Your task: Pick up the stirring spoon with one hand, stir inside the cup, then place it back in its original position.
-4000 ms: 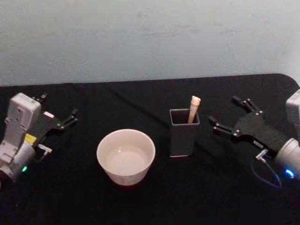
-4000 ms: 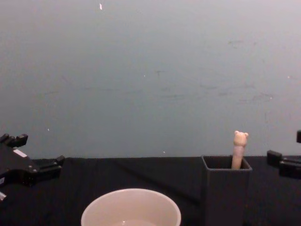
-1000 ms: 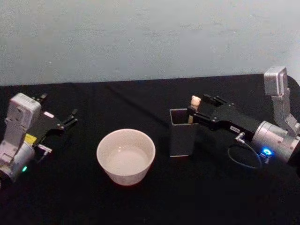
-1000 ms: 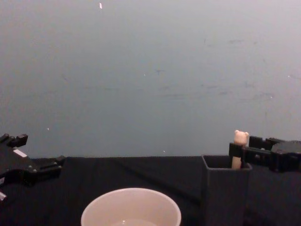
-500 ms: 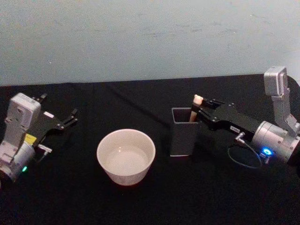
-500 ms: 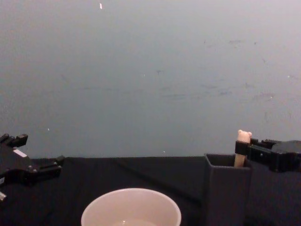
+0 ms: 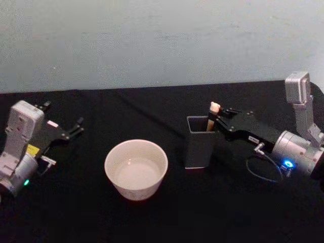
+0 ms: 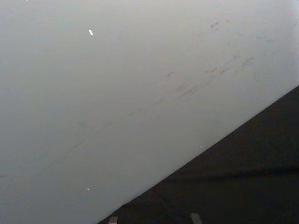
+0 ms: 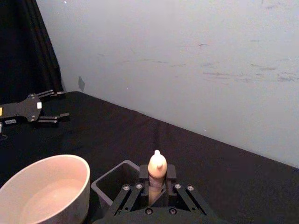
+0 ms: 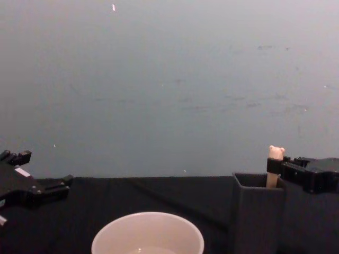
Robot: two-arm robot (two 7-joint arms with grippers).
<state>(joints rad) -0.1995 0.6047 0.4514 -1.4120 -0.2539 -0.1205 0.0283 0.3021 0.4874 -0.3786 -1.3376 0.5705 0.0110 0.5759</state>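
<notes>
Stirring spoon (image 7: 214, 108) standing upright in the dark grey holder box (image 7: 198, 152), pale beige handle and tiny bear head poking above its rim, right hand (image 7: 213, 121) clamping the handle, cream-white cup (image 7: 135, 152) sitting to the left, left hand (image 7: 62, 115) idling spread wide at the table's (image 7: 152, 223) left side.

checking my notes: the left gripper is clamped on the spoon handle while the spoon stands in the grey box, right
Not quite. The right gripper, not the left, is clamped on the spoon handle, as the head view shows. The spoon does stand in the grey box. The left gripper sits open, far off to the left.
</notes>
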